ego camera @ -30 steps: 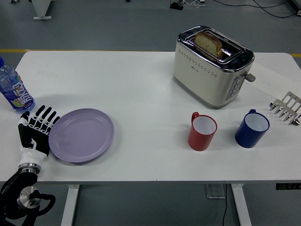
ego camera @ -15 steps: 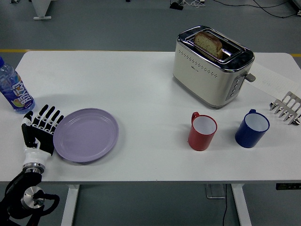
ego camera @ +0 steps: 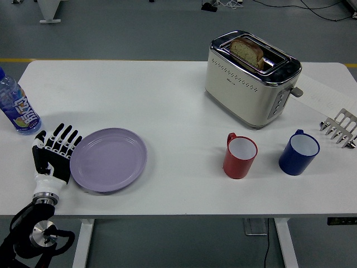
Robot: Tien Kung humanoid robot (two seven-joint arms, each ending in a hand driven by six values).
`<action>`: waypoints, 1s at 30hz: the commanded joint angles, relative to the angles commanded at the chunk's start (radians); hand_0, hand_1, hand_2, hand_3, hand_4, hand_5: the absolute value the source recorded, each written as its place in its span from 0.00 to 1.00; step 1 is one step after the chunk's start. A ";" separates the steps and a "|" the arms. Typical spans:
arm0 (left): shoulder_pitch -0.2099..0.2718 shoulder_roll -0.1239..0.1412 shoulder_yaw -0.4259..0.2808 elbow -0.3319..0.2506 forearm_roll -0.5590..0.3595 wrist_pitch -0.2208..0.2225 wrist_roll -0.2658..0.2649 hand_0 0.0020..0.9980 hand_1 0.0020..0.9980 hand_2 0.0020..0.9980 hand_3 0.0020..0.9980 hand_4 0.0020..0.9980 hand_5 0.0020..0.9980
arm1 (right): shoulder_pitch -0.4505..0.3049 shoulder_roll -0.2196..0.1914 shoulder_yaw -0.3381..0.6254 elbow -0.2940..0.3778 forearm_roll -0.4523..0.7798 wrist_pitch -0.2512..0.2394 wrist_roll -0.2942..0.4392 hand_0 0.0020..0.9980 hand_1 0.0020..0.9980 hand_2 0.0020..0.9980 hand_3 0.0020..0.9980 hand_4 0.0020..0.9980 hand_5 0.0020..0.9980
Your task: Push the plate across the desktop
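One white bench (ego camera: 167, 100) over grey floor, a lilac plate (ego camera: 109, 159) near its front-left edge.
The left robot hand (ego camera: 54, 152) stands flat against the plate's left rim, fingers straight and spread, gripping nothing. Glossy round plate; plastic bottle (ego camera: 17, 106), chrome-topped toaster (ego camera: 251, 78), red mug (ego camera: 240, 156), blue mug (ego camera: 299, 152).

A robotics lab: a white table (ego camera: 167, 100) stands on grey industrial floor (ego camera: 111, 28) marked with yellow tape (ego camera: 17, 60), cables (ego camera: 312, 8) trailing behind.
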 joint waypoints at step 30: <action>-0.003 0.000 0.113 -0.002 -0.039 -0.006 0.000 0.74 0.74 0.69 0.65 0.51 1.00 | -0.005 -0.001 0.001 0.003 -0.010 -0.001 -0.005 0.55 0.46 0.58 0.58 0.31 0.45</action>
